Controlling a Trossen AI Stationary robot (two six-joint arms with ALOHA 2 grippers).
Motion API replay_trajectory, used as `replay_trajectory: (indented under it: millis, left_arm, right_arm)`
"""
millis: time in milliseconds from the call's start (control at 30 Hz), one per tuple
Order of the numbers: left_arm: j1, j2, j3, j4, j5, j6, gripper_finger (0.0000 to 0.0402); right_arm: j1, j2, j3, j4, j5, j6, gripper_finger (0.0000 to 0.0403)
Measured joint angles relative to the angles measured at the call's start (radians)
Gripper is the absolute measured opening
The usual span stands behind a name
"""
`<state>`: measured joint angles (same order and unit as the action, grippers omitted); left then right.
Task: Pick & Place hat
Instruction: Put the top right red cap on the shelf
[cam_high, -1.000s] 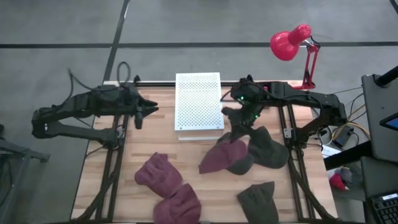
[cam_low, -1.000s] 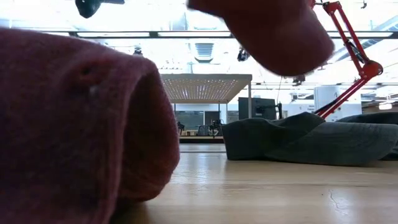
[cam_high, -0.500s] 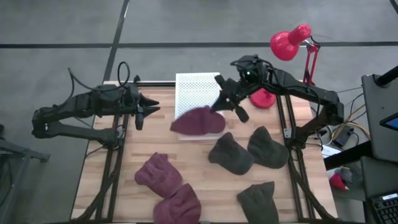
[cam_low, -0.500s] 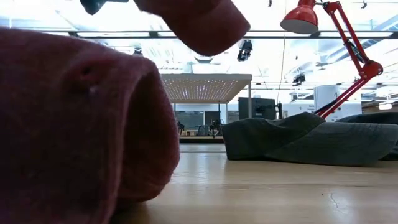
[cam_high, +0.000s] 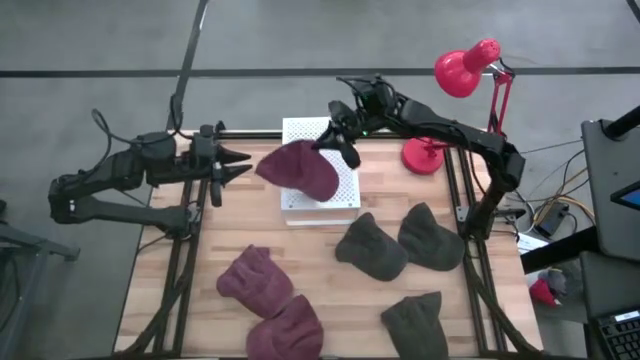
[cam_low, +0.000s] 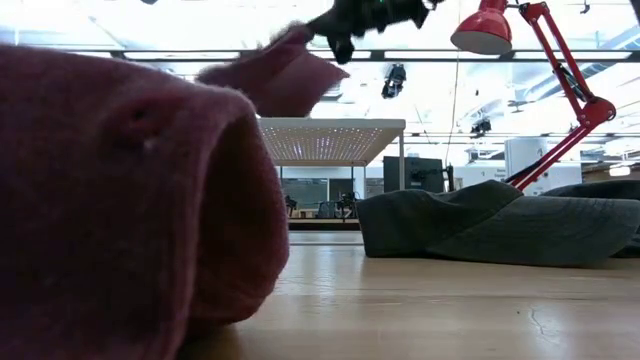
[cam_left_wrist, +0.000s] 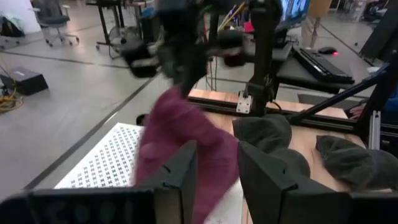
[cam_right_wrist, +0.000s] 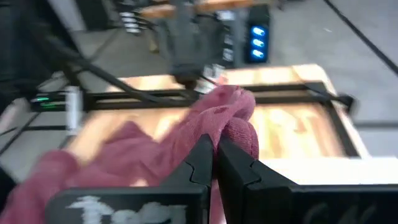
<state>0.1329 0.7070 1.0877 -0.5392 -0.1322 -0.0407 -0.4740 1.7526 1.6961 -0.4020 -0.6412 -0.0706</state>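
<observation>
A maroon knit hat hangs from my right gripper above the white perforated box. It also appears in the low view as the hat under the right gripper. That gripper is shut on it. My left gripper waits open at the box's left side, its fingers pointing at the hanging hat without touching it. My right gripper pinches the maroon hat between its two fingers at a bunched fold on the hat's end toward the table's far right. The fingers come slanting down from the far right. The hat is lifted clear and droops slack below and left of them.
Two more maroon hats lie near the front left. Dark grey hats lie at the right. A red desk lamp stands at the far right corner. One maroon hat fills the low view's left.
My right gripper has carried the maroon hat from above the grey hats at centre right toward the table's far left. The hat has gone from hanging over the grey hats to hanging over the white box.
</observation>
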Motion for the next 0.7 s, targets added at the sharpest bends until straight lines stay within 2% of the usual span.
replay_trajectory:
  millis: [333, 500, 700]
  left_arm:
    - [0.0, -0.056, 0.0, 0.0, 0.0, 0.003, 0.0113]
    - [0.0, -0.061, 0.0, 0.0, 0.0, 0.0, 0.0113]
    - [0.0, -0.061, 0.0, 0.0, 0.0, -0.003, 0.0113]
  right_arm:
    - [-0.141, 0.064, -0.002, -0.013, 0.112, -0.015, 0.0008]
    - [-0.174, 0.07, -0.003, -0.019, 0.237, -0.035, 0.0008]
    - [-0.182, 0.071, -0.015, -0.117, 0.395, -0.085, 0.0008]
